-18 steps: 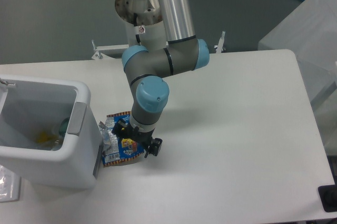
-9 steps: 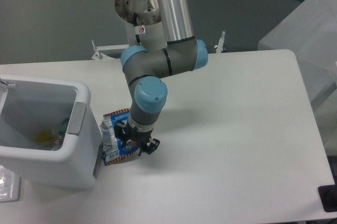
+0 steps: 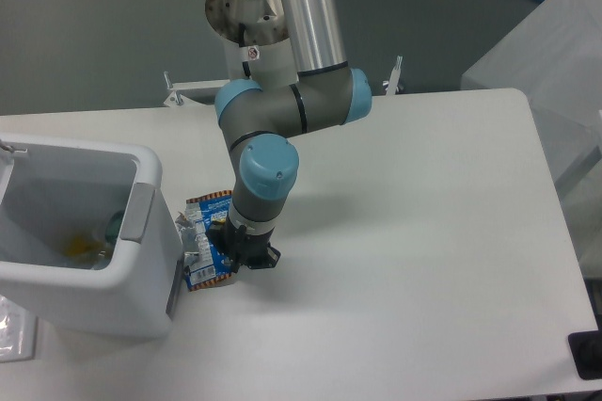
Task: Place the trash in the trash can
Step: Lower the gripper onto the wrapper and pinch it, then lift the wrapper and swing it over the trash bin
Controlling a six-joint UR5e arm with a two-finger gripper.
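Observation:
The blue snack wrapper (image 3: 200, 252), crinkled with orange edges and silver lining, lies flat on the white table just right of the trash can (image 3: 141, 274). My gripper (image 3: 243, 255) points down onto the wrapper's right edge, its black fingers drawn together on it. The wrapper still rests on the table. Inside the white bin a greenish item (image 3: 113, 224), apparently the crushed bottle, lies by the right wall, mostly hidden.
The bin has a grey panel (image 3: 139, 211) on its right side and stands at the table's left front. A yellow patch (image 3: 79, 248) shows on the bin floor. A translucent box (image 3: 555, 62) stands beyond the table's right edge.
The gripper has lowered a little and shifted left onto the wrapper. Its fingers have drawn closer together. The wrapper has bunched up slightly under the fingers.

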